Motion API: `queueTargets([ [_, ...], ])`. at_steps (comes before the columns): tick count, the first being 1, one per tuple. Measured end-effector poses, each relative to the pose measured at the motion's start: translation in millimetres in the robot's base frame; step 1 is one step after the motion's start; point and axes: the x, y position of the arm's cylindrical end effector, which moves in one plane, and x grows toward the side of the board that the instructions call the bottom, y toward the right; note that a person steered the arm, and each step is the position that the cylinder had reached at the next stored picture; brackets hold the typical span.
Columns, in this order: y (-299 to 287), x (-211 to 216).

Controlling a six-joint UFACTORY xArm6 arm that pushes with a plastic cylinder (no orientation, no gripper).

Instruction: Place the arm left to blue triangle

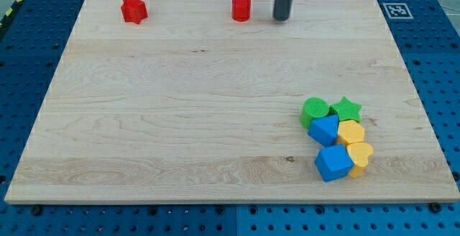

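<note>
My tip (281, 19) sits near the view's top edge of the pale wooden bench (180, 106), just to the view's right of the red cylinder block (241, 8), apart from it; the red star block (134, 9) lies further toward the view's left along the same edge. There is no gripper on this rig, only the dark rod, so nothing is spread, pressed or pinching. The target, the blue triangle-like block (325, 129), is in the cluster at the view's lower right, touching the green round block (314, 111) above it and the yellow block (351, 132) on its right, with the green star block (346, 109) above that. A second blue block (333, 163), more cube-like, and a yellow heart block (359, 155) sit below. Which blue piece is the triangle is a judgement; shapes are hard to make out. Key relation: target lies well apart from my tip, down and slightly to the view's right. Bare wood on the target's left looks free, so the approach probably runs down the board, ending left of the cluster without nudging the green round block.
</note>
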Motion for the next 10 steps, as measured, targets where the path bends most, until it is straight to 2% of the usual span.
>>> queueTargets([
  [1,-9,-10],
  [2,-25,20],
  [3,-47,27],
  [6,-59,14],
  [10,-64,72],
])
